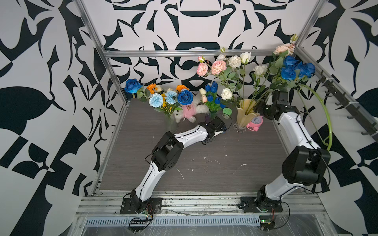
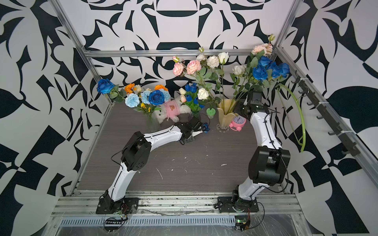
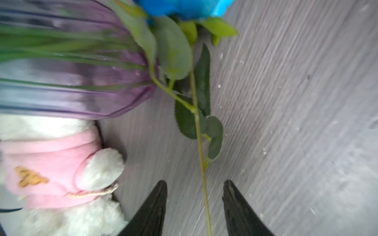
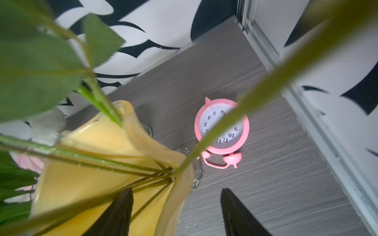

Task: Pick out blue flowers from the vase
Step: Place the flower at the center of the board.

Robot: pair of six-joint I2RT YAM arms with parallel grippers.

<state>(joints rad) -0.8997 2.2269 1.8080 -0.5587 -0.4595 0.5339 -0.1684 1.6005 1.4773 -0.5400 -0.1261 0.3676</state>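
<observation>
Blue flowers [image 2: 259, 72]: three or four roses [image 1: 288, 73] in the yellow vase [image 1: 244, 116] among white and pink roses [image 1: 234, 61]; one rose and three carnations [image 1: 156, 100] in the clear vase [image 1: 170, 123]; a lone rose [image 1: 132, 85] at far left; tulips [image 1: 212, 86], too bunched to count, in the purple vase [image 3: 81, 87]. One blue rose [image 3: 184, 8] lies on the table [image 1: 204, 163], stem between my left gripper's [image 3: 195, 181] parted jaws. My right gripper [image 4: 177, 190] hangs released above the yellow vase's rim.

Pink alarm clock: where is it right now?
In both top views, the pink alarm clock sits on the table, far right side, beside the yellow vase.
</observation>
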